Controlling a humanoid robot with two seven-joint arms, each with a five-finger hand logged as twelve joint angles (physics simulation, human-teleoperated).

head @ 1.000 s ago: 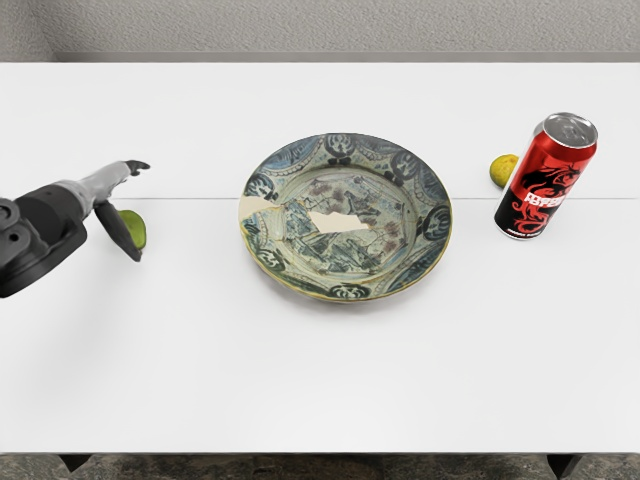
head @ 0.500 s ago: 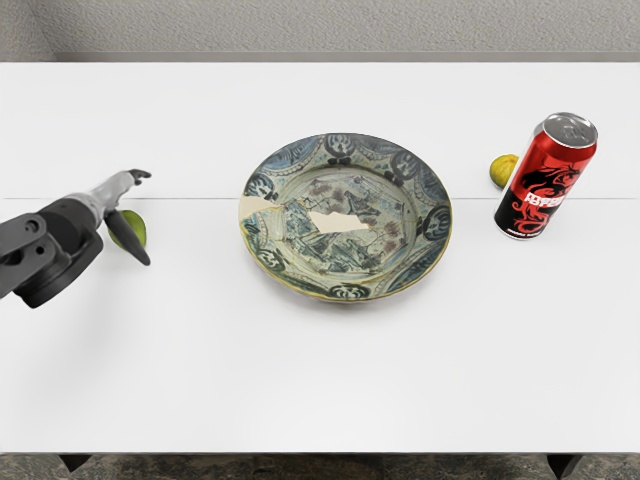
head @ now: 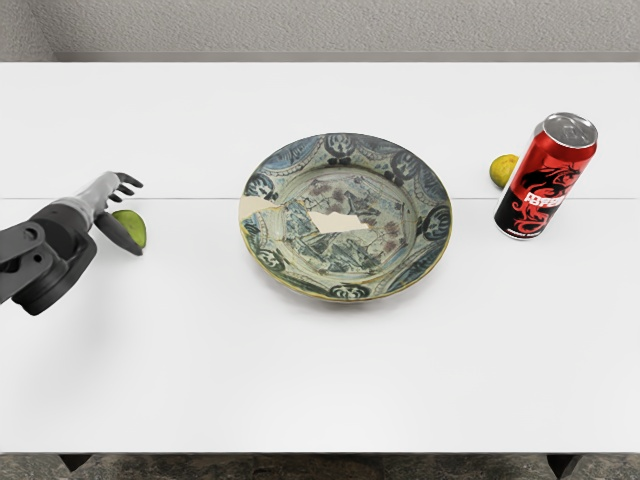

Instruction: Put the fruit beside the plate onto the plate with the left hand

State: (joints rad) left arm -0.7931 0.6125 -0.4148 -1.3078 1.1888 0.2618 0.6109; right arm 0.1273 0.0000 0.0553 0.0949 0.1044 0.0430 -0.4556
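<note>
Settling beside the green fruit (head: 135, 228), your left hand (head: 108, 200) draws back a touch | fingers loosely spread, holding nothing; fruit unmoved | plate (head: 432, 222) bare

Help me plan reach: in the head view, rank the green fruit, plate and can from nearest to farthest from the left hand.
1. Green fruit, right beside the left hand.
2. Plate, table centre.
3. Can, far right.
</note>
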